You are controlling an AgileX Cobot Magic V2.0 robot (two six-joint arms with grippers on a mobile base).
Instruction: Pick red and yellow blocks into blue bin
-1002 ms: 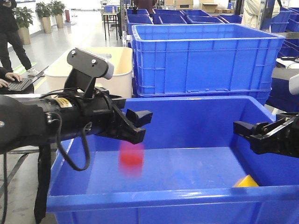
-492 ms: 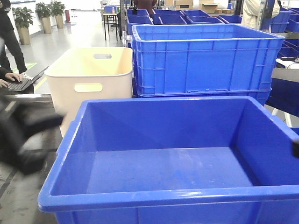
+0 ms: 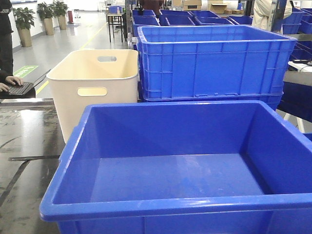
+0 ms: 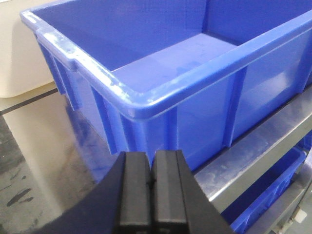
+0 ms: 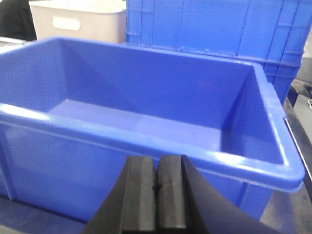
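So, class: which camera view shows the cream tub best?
The front view: the cream tub shows for the most part, with both handle slots. The right wrist view catches only its top edge and one slot; the left wrist view, a cream sliver.

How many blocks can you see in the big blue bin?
0. No blocks show in any view. The blue bin has a bare floor wherever it can be seen, but its near wall hides the closest strip of floor, so blocks may lie there.
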